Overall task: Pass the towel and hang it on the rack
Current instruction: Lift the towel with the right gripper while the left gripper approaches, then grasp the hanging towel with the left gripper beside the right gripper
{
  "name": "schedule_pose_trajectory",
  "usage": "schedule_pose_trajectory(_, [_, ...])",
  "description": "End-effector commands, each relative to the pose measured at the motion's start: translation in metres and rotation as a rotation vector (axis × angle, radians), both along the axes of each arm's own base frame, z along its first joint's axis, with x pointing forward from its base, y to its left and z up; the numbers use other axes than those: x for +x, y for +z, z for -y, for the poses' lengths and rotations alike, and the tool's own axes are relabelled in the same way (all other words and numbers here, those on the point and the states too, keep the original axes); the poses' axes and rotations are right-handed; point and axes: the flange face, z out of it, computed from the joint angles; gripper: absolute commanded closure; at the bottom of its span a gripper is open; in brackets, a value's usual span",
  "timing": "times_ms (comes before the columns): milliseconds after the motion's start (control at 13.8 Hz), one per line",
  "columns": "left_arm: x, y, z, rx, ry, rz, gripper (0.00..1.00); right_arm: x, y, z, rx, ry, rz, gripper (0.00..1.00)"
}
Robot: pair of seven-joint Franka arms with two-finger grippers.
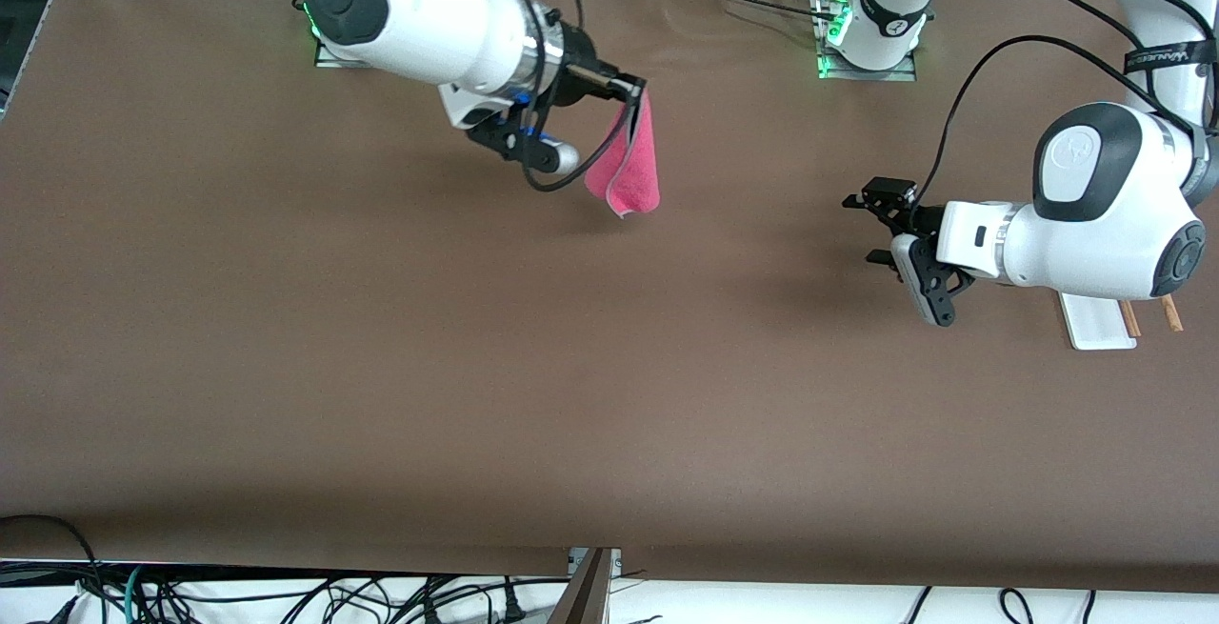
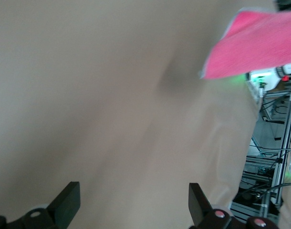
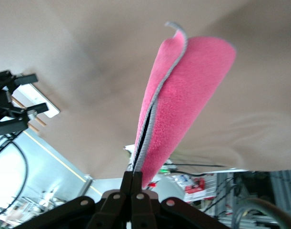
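The right gripper (image 1: 636, 87) is up over the table (image 1: 286, 338) with its fingers pressed tight together on the top edge of the towel (image 1: 631, 162), which hangs folded below them, pink-red face outward and light grey stitched edge showing along the fold in the right wrist view (image 3: 183, 100). The left gripper (image 1: 869, 229) hovers over the table toward the left arm's end, well apart from the towel, its fingers (image 2: 66, 202) spread wide with nothing between them. The rack (image 1: 1105, 321) stands on the table just beneath the left arm's wrist, mostly hidden by it.
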Motion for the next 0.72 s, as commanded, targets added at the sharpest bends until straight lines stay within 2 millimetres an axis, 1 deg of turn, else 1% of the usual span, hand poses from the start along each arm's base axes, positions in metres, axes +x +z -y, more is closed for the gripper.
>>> schedule_pose_trajectory(0, [-0.007, -0.021, 0.016, -0.202, -0.042, 0.120, 0.00, -0.003, 0.003, -0.021, 0.028, -0.078, -0.038, 1.00])
schedule_pose_trajectory(72, [-0.009, -0.027, 0.024, -0.264, -0.054, 0.156, 0.00, -0.006, 0.001, -0.026, 0.028, -0.089, -0.044, 1.00])
schedule_pose_trajectory(144, [-0.016, -0.032, 0.036, -0.327, -0.068, 0.176, 0.00, -0.007, 0.001, -0.029, 0.030, -0.101, -0.047, 1.00])
schedule_pose_trajectory(289, [-0.033, -0.035, 0.039, -0.427, -0.066, 0.209, 0.00, -0.007, 0.002, -0.029, 0.029, -0.107, -0.047, 1.00])
schedule_pose_trajectory(361, [-0.045, -0.040, 0.039, -0.462, -0.077, 0.222, 0.00, -0.007, 0.002, -0.029, 0.029, -0.108, -0.048, 1.00])
schedule_pose_trajectory(433, [-0.056, -0.047, 0.039, -0.509, -0.080, 0.240, 0.00, -0.006, 0.001, -0.029, 0.026, -0.107, -0.049, 1.00])
schedule_pose_trajectory(506, [-0.069, -0.059, 0.041, -0.565, -0.067, 0.248, 0.00, -0.006, 0.001, -0.029, 0.026, -0.107, -0.049, 1.00])
schedule_pose_trajectory(650, [-0.097, -0.075, 0.042, -0.644, -0.049, 0.292, 0.00, -0.006, 0.001, -0.029, 0.028, -0.110, -0.049, 1.00])
